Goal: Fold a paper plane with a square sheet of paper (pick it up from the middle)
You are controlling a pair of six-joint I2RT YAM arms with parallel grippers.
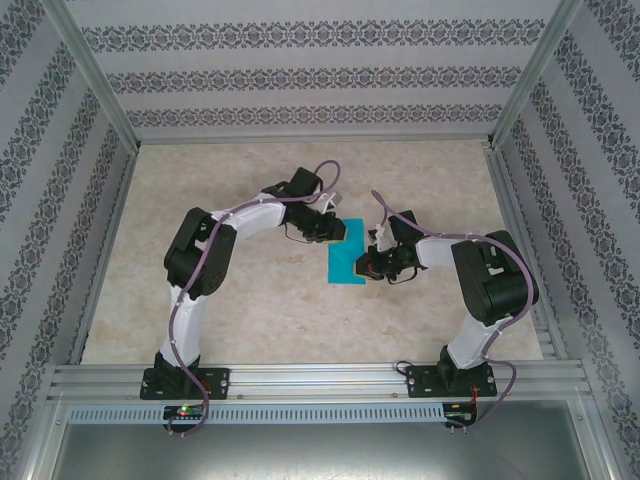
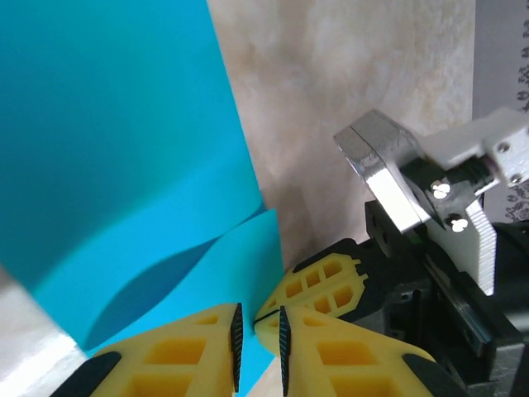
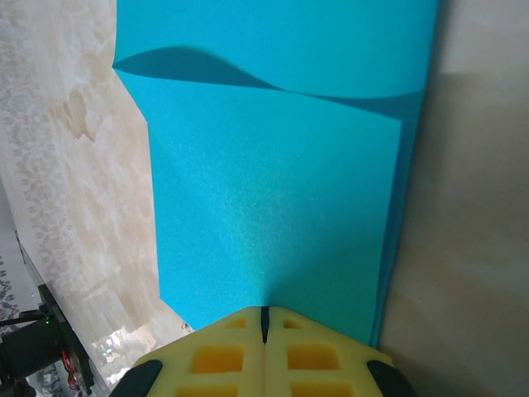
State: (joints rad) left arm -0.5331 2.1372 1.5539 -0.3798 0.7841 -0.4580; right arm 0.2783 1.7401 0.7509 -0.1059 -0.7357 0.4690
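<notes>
we pinch the thin turquoise-blue paper sheet (image 1: 348, 262) in the closed right claw, the left (image 2: 258, 343) part open: 1 fold forming, plane far off.

The light is bright and soft everywhere, with no dark corners. From above, the table (image 1: 311, 152) looks pale and a bit washed out, and the arms drop only faint shadows. In the left wrist view, the square sheet of paper (image 2: 116, 149) is blurry up close, with a dark curved shadow under its lifted flap. The right wrist view shows grainy paper and another dark curved shadow near the top. A shiny white glare sits on the table at the bottom left.
</notes>
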